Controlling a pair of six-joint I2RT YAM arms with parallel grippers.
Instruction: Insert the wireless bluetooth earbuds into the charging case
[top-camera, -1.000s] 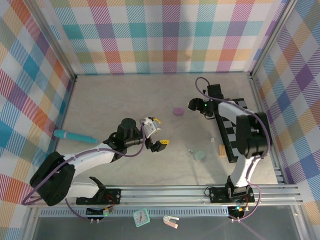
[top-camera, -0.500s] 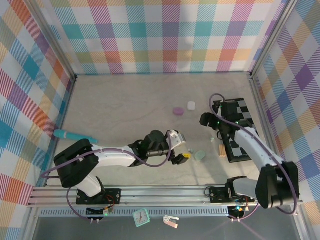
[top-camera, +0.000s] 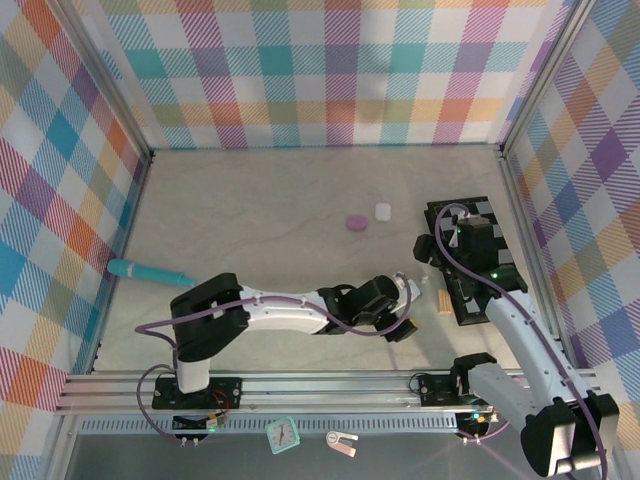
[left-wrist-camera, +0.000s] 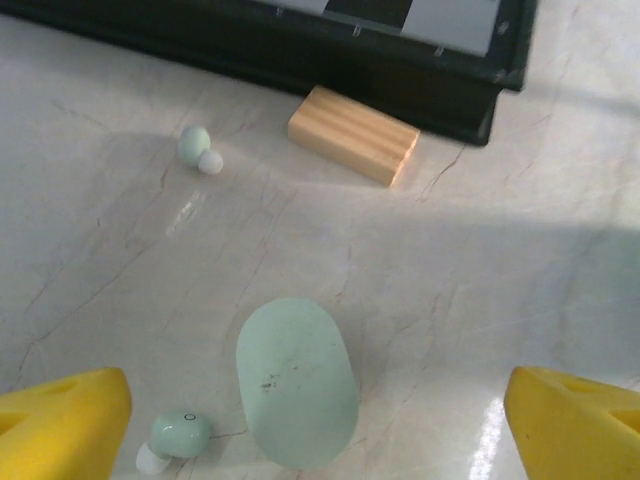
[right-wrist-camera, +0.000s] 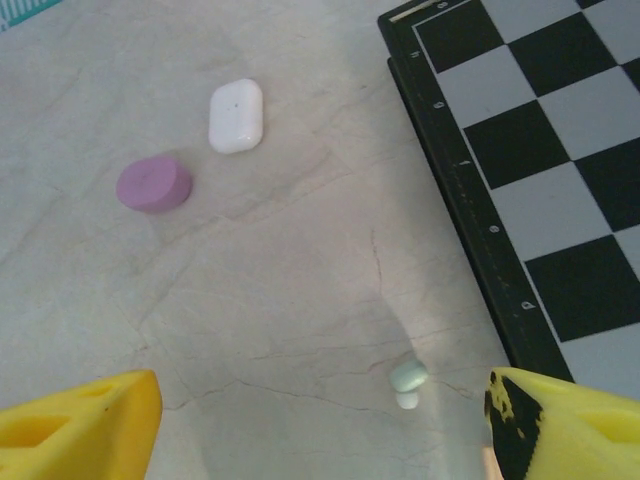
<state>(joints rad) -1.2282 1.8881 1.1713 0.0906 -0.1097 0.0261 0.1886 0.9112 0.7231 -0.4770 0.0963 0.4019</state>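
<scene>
Green case, seemingly shut, under wide left end effector; right end effector wide

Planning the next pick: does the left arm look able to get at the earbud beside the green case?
Probably yes: the left end effector hangs open just above, and the earbud lies on bare table, apart from the green case, close by one finger.
</scene>
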